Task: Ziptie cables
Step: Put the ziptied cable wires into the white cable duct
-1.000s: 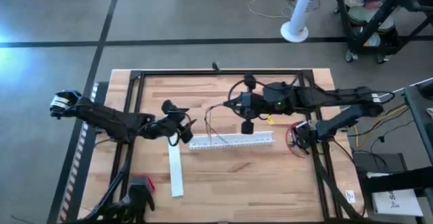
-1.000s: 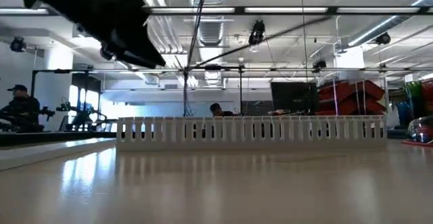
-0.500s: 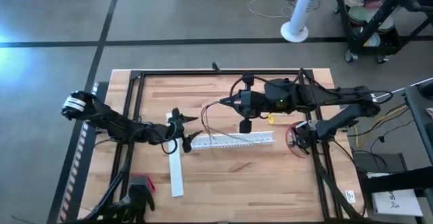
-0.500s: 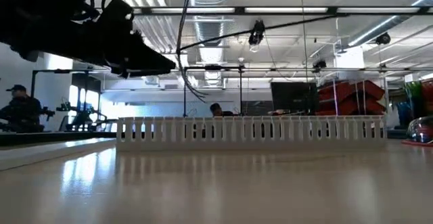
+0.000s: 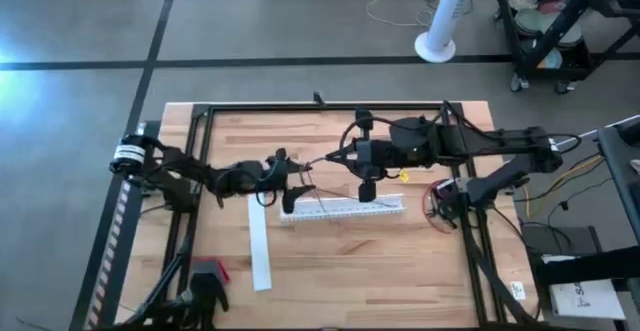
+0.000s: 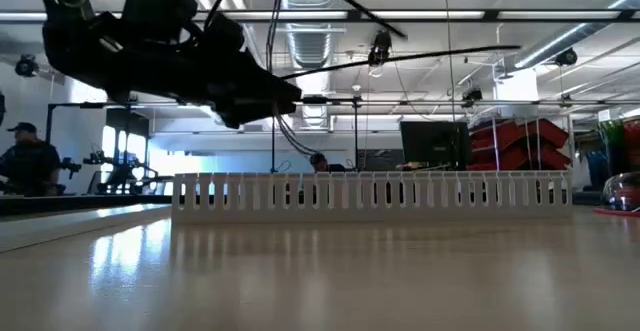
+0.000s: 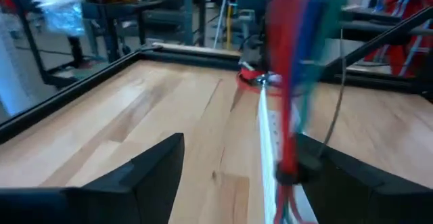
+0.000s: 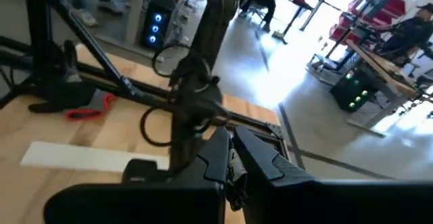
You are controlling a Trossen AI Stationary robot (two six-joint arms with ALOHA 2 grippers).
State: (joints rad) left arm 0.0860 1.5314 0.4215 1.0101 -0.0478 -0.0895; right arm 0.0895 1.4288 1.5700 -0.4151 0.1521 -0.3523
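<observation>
High view: thin cables [image 5: 318, 161] pinched in right tool [image 5: 333, 158], left tool [image 5: 298, 183] spread beside.

1. From above, even overhead light falls on my wooden surface [image 5: 330, 261]; a pale bluish glare sits on the grey floor [image 5: 20, 41] at the picture's left edge.
2. Shadows under my arms are soft and short.
3. At surface height, long ceiling light strips [image 6: 420, 14] burn bright, and the room behind is backlit by windows.
4. My left arm shows there as a black silhouette, its detail lost.
5. The near surface in that view is a smooth, out-of-focus sheen with pale reflections.
6. My left wrist view is blurred: coloured wires [image 7: 291, 82] smear into streaks.
7. My right wrist view is washed out by daylight on the floor beyond.
</observation>
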